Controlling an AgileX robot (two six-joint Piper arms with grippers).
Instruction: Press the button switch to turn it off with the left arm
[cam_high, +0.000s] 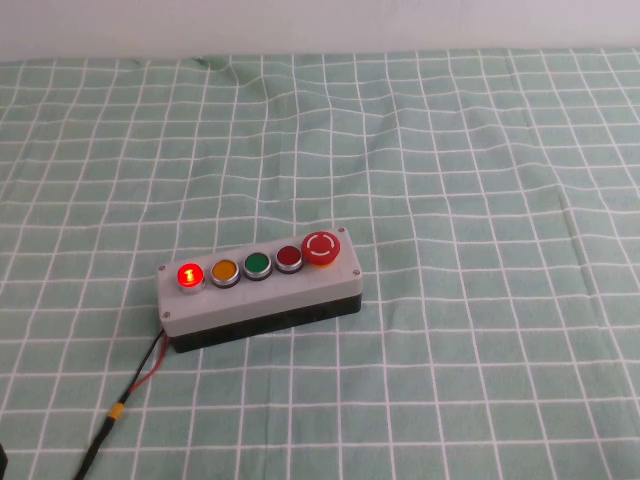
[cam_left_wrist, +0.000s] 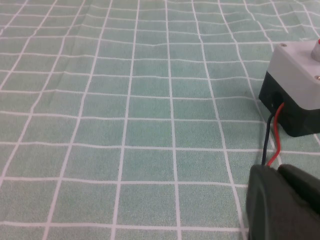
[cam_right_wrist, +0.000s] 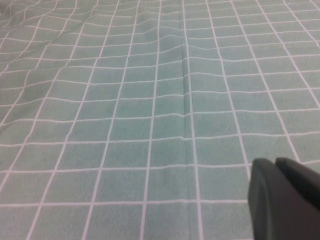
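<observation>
The left gripper (cam_left_wrist: 285, 202) shows only in its wrist view as a dark shape low over the green checked cloth (cam_high: 480, 180), and it is closed and empty. Near it, apart, stands the grey box (cam_left_wrist: 300, 75), with a red and a black wire (cam_left_wrist: 272, 145) running from its end toward the gripper. The button switch (cam_high: 188, 275) glows red at the box's left end, beside the orange button (cam_high: 224, 271). The right gripper (cam_right_wrist: 285, 200) hangs over bare cloth, likewise closed and empty.
</observation>
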